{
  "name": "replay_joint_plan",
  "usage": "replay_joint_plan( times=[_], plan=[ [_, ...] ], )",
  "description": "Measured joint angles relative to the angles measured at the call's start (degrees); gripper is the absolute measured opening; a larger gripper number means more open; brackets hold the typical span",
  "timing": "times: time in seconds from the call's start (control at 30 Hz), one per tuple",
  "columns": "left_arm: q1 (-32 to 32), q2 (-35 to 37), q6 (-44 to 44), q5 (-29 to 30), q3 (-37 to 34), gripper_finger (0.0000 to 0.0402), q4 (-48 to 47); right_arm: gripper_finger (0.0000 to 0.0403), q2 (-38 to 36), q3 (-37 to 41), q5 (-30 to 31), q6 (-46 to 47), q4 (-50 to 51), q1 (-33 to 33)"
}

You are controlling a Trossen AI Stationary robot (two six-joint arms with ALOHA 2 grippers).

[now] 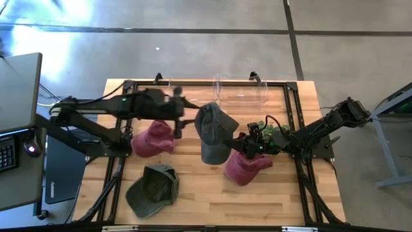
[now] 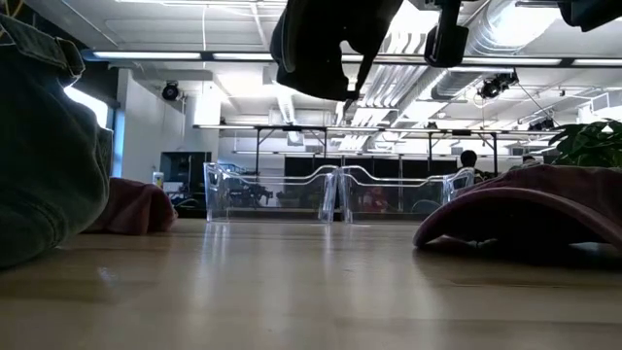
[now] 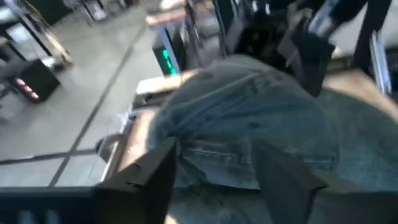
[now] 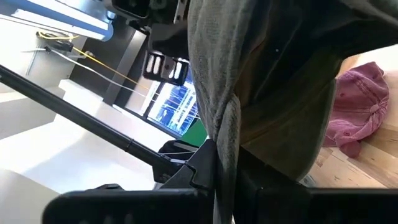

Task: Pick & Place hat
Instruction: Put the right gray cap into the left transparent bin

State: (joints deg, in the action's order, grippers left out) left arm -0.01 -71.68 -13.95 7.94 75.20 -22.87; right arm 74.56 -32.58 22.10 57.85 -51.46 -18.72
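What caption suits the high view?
Right gripper holds grey hat aloft; left gripper open beside it.

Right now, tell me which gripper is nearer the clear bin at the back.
Left. The left gripper is high in the air in front of the clear bin; the right gripper is farther toward the front, holding the grey hat.

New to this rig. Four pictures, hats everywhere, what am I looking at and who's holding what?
Two dark robot arms work at a wooden table. One picture looks straight down from above, one looks level across the tabletop, and two come from cameras on the arms' wrists.

The right gripper is shut on the grey hat, holding it in the air; its wrist view shows the fabric pinched between the fingers. The left gripper is open next to the same hat, jaws apart.

On the table lie two pink hats, one on the left and one on the right, an olive hat near the front, and a clear plastic bin at the back.
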Motion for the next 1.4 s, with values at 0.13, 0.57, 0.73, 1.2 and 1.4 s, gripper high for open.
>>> replay_joint_plan(
  times=[0.13,0.57,0.73,1.2,1.4],
  plan=[
    [0.0,-4.7,-0.8,0.5,4.5,0.0252,-2.4,0.0009,0.0,0.0,-0.8,-0.9,-0.1,0.0],
    [0.4,-7.4,-0.4,7.7,4.8,0.0256,-2.6,0.001,0.0,0.0,-5.0,-1.3,-0.8,-0.1],
    [2.2,-7.4,2.8,-0.9,4.8,0.0224,-2.6,0.0017,0.0,0.0,-6.1,-1.3,-0.8,-0.1],
    [3.8,-7.4,4.3,-30.4,4.8,0.0055,-3.1,0.002,-0.1,0.0,-8.7,-2.9,-2.3,-0.6],
    [3.8,-6.0,9.0,-44.4,4.7,0.0016,-2.3,0.001,-0.1,0.0,-9.3,-3.9,2.3,-1.7]
  ],
)
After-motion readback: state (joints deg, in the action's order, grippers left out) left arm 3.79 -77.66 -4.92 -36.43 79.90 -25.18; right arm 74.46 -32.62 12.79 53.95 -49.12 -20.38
